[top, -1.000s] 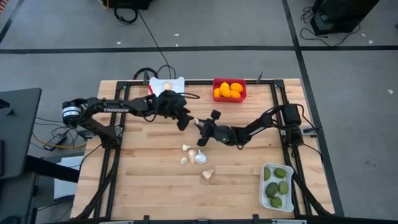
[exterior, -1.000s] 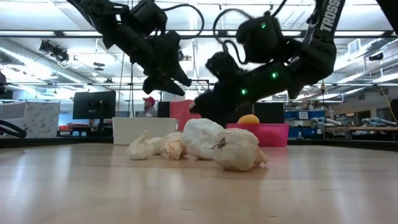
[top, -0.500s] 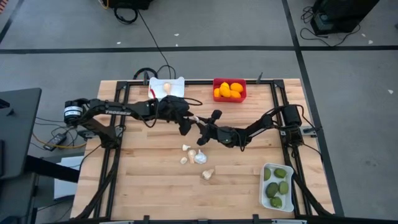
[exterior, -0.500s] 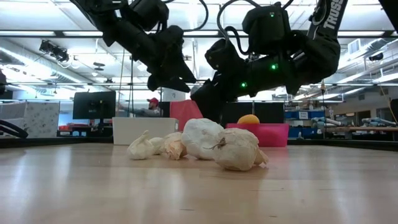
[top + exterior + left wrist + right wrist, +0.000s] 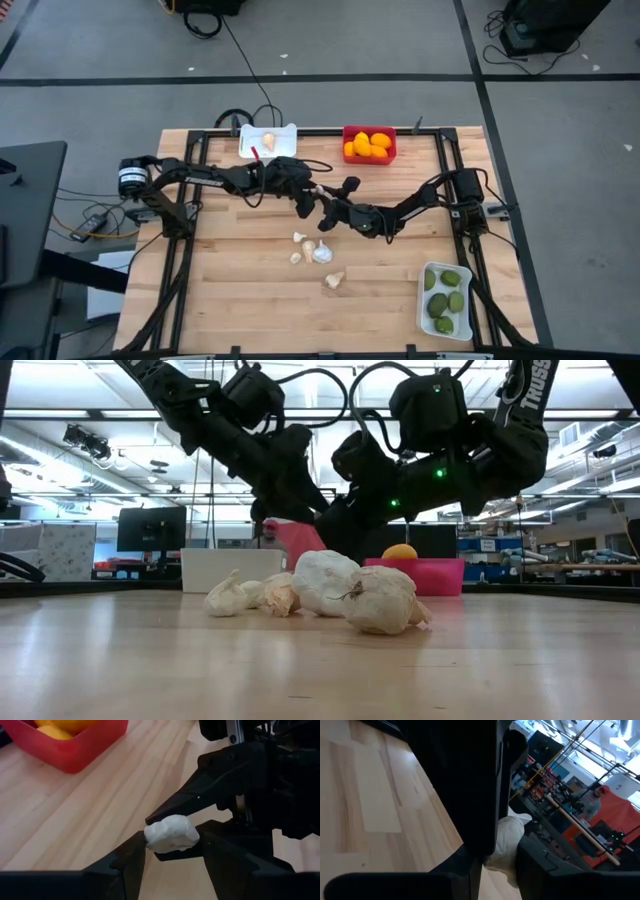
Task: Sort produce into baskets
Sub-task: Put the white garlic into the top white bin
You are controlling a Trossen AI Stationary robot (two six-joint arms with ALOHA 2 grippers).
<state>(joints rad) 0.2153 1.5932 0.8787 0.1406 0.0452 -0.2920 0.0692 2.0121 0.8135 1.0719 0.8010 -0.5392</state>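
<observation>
Two pincers meet at one garlic bulb above the middle of the table.

The left pincer (image 5: 309, 198) and the right pincer (image 5: 324, 207) face each other tip to tip over the table (image 5: 240, 300). Between them is a whitish garlic bulb (image 5: 171, 834). The right pincer holds this bulb between its fingers (image 5: 540, 865), and the fingers of the left pincer (image 5: 131, 856) stand narrow on both sides of the same bulb, touching it or just beside it; I cannot tell which. Below the pincers, near them on the table, lie five more garlic bulbs (image 5: 320, 252) in a loose group. Behind the left pincer is a white basket (image 5: 285, 132) with one bulb inside, and beside it the red basket (image 5: 349, 133) with orange citrus fruits (image 5: 368, 145). Well apart from the right pincer, at the table corner, a second white basket (image 5: 424, 301) holds green fruits (image 5: 444, 300).
</observation>
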